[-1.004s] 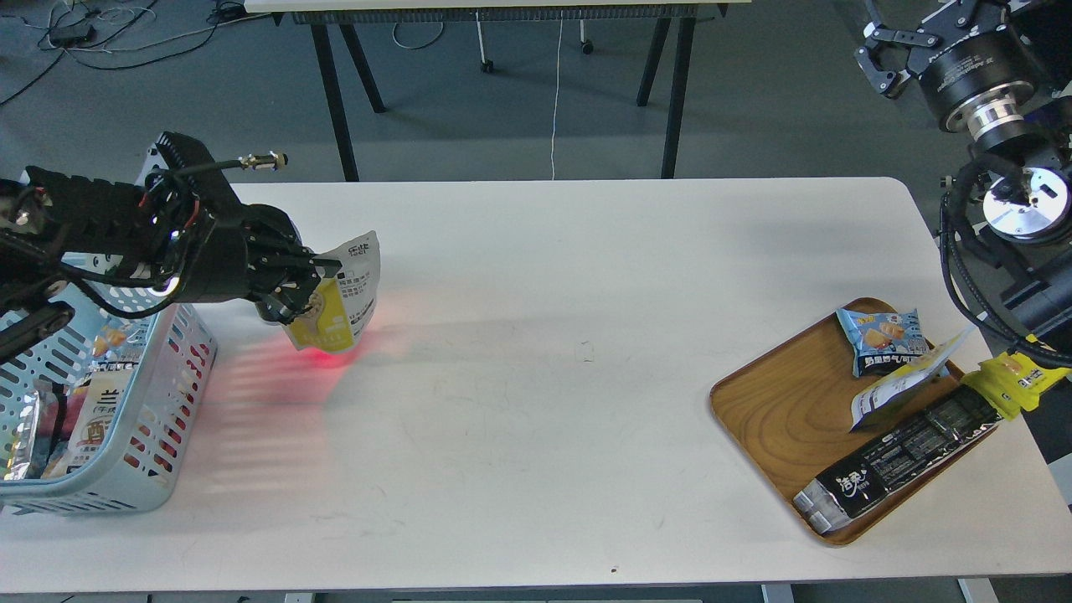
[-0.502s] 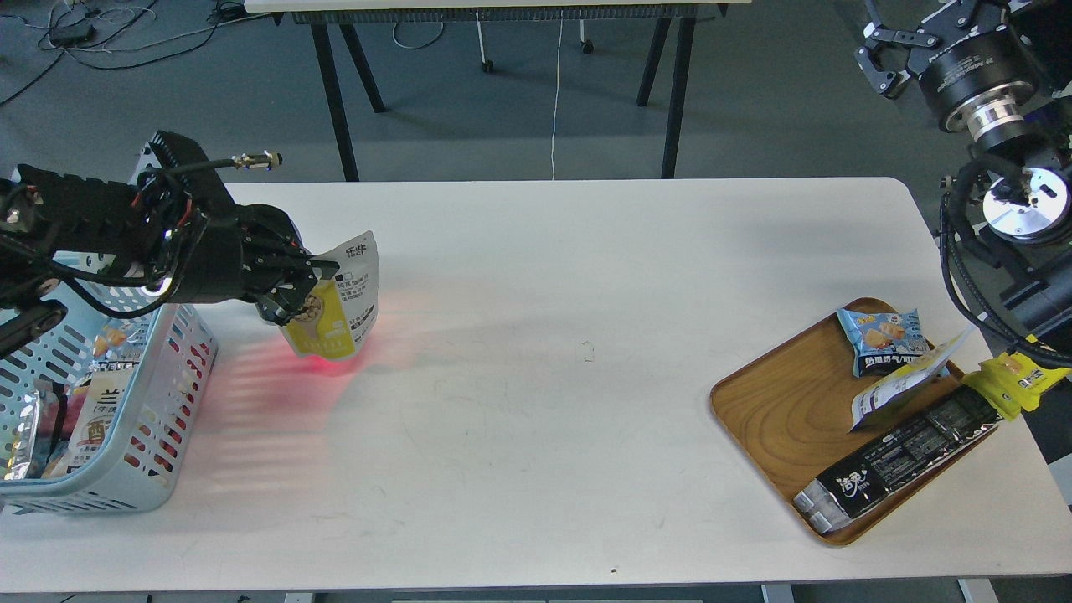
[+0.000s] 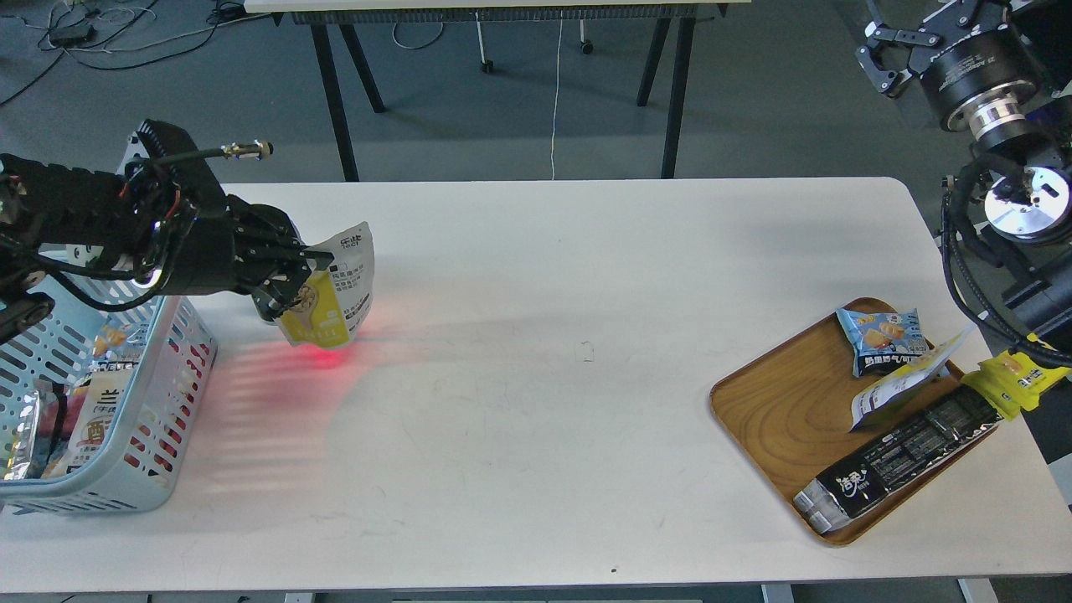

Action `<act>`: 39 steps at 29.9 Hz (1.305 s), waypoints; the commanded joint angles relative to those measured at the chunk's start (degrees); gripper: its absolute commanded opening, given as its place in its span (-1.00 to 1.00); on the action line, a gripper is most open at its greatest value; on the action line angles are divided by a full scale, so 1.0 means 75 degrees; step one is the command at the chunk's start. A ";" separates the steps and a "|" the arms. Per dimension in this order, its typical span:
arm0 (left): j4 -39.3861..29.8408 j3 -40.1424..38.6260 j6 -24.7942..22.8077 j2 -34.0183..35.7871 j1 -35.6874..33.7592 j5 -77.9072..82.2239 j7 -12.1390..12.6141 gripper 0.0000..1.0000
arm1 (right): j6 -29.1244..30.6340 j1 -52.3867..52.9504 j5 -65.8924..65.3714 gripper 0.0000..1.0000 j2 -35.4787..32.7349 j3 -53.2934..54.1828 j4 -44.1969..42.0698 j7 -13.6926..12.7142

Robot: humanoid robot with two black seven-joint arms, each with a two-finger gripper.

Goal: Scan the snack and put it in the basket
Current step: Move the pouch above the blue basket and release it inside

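The snack (image 3: pixel 331 297), a yellow-fronted pouch with a white top and side with dark text, hangs tilted above the table's left part. My left gripper (image 3: pixel 301 270) is shut on its upper left edge and holds it off the table. A red glow lies on the table just under the pouch. The light-blue slotted basket (image 3: pixel 159 419) stands at the table's left edge, just left of the pouch and partly under my left arm. My right gripper (image 3: pixel 881 59) is raised at the top right, off the table; its fingers cannot be told apart.
A wooden tray (image 3: pixel 770 402) at the right holds a light-blue biscuit packet (image 3: pixel 879 335), a white pouch (image 3: pixel 896 387) and a long black bar package (image 3: pixel 904 456). A yellow packet (image 3: pixel 1015 377) lies by its right rim. Several packets lie in the basket.
My left gripper has moved a little left and up with the pouch, closer to the basket. The right arm has not moved.
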 commanded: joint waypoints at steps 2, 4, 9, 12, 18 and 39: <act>-0.0762 -0.0374 -0.0010 0.0460 0.0055 0.0000 -0.0001 -1.00 | 0.0001 -0.0011 -0.0001 0.99 0.0012 -0.0011 -0.0001 0.0000; -0.1020 -0.0444 -0.0010 0.0741 0.0056 0.0000 -0.0001 -1.00 | 0.0001 0.0001 -0.0001 0.99 0.0001 -0.0011 -0.0001 0.0000; -0.1162 -0.0936 -0.0010 0.1409 0.0044 -0.0248 -0.0148 -1.00 | 0.0012 0.0071 -0.0013 0.99 0.0001 -0.0011 -0.0012 0.0000; -0.1150 -0.1147 0.0002 0.1866 0.0044 -0.0330 -0.0148 -1.00 | 0.0012 0.0095 -0.0013 0.99 -0.0011 -0.0035 -0.0012 0.0000; -0.0941 -0.1171 0.0306 0.3002 0.0055 -0.1324 -0.0148 -1.00 | 0.0059 0.0106 -0.0013 0.99 -0.0092 -0.0035 -0.0012 -0.0012; 0.0162 0.0656 0.1513 0.4059 0.0079 -0.1514 -0.0148 -1.00 | 0.0071 0.0095 -0.0036 0.99 -0.0269 -0.0046 -0.0001 -0.0023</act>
